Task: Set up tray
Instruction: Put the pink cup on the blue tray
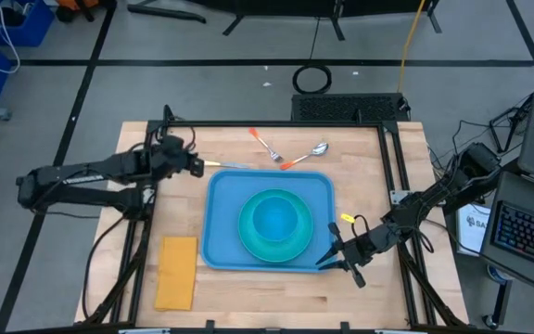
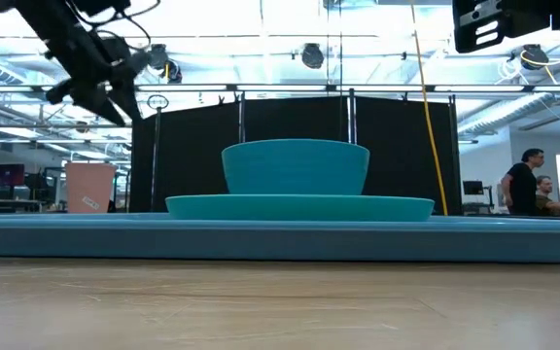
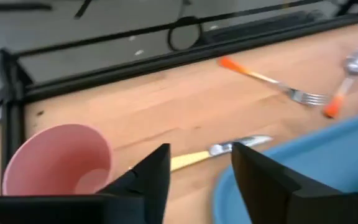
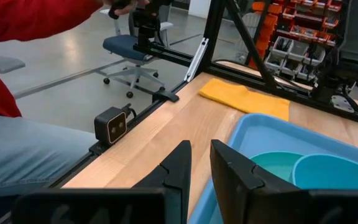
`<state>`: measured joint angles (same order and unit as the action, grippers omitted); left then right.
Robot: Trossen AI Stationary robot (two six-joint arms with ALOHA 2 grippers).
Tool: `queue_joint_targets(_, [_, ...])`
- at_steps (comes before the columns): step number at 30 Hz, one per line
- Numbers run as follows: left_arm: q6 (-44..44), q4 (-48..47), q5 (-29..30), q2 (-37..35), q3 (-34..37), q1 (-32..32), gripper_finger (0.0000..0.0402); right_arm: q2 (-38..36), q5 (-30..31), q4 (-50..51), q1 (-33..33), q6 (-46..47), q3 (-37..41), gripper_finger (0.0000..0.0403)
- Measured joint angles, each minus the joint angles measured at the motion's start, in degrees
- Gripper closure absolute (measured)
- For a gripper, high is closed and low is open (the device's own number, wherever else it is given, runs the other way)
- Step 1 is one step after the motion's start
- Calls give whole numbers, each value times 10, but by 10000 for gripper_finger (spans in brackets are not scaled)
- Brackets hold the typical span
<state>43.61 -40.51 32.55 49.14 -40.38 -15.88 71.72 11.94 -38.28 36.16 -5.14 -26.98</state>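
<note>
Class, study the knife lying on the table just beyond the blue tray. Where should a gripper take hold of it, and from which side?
Grip the knife on its yellow handle, coming straight down from above: it lies flat, and the handle points away from the tray, so fingers fit either side. The left gripper, open, is closest.

Workshop room around a wooden table

Grey concrete floor (image 1: 202,46) crossed by dark tape lines surrounds the butcher-block table (image 1: 248,301); a coiled black cable (image 1: 311,78) lies at 12 o'clock and a blue bin (image 1: 17,23) at 10 o'clock. Level across the table, a black curtain backdrop (image 2: 290,126) stands under bright ceiling lights (image 2: 309,53), with two people (image 2: 528,185) at 3 o'clock. A blue office chair (image 4: 126,46) stands on the floor beyond the table edge.
</note>
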Motion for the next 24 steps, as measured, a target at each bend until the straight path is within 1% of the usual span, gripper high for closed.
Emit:
queue_joint_targets(2, [-4,0,-12,10,0,-32,191,0,0,0,0,2,0,353])
queue_joint_targets(4, [-30,0,-28,22,0,-61,172,0,0,2,0,6,0,353])
queue_joint_targets(7, [-54,0,-70,43,0,-105,157,0,0,5,0,13,0,353])
queue_joint_targets(9, [-65,-1,-85,56,0,-129,154,0,0,5,0,13,0,353])
queue_joint_targets(13, [-85,-1,-86,88,0,-160,153,0,1,4,0,13,0,353])
queue_joint_targets(16, [-104,0,-86,113,0,-175,153,0,1,4,0,15,0,353])
queue_joint_targets(24, [-104,3,-88,162,0,-199,153,0,2,8,0,15,0,353])
